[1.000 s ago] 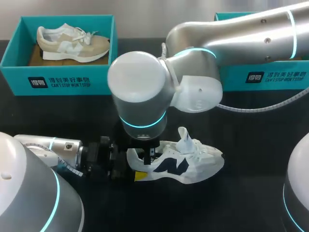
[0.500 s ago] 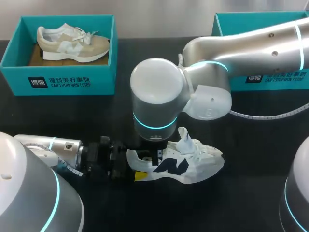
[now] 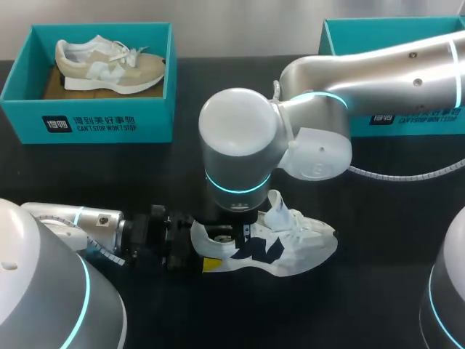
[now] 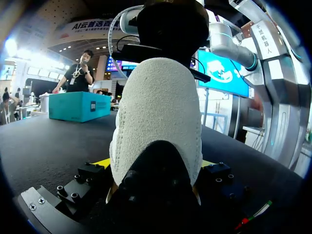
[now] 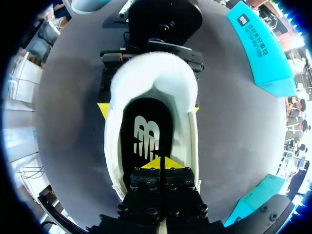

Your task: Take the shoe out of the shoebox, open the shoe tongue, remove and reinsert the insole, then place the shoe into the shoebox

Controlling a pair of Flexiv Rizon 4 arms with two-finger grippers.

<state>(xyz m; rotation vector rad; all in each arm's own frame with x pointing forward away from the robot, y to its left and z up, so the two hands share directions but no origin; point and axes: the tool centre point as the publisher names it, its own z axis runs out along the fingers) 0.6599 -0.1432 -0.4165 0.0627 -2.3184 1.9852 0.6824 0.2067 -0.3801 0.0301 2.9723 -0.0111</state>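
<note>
A white shoe [image 3: 294,243] with a navy side mark lies on the black table, toe to the right. My left gripper [image 3: 203,252] comes in from the left with the heel [image 4: 156,112] between its wide-set fingers. Its yellow fingertips [image 5: 103,110] press against both sides of the heel. My right gripper [image 5: 161,165] hangs over the shoe's mouth, fingers shut, tips down at the black insole [image 5: 146,129] with its white logo. Whether it pinches the insole cannot be seen. In the head view the right wrist [image 3: 236,156] hides the shoe's opening.
A teal shoebox [image 3: 87,123] at the back left holds a beige shoe [image 3: 109,65]. A second teal shoebox [image 3: 407,116] stands at the back right, largely hidden behind my right arm. Bare black table lies in front of and to the right of the white shoe.
My right arm has swung to the right over the shoe, its gripper shifting from the heel end toward the tongue. The left arm and the shoe have stayed put.
</note>
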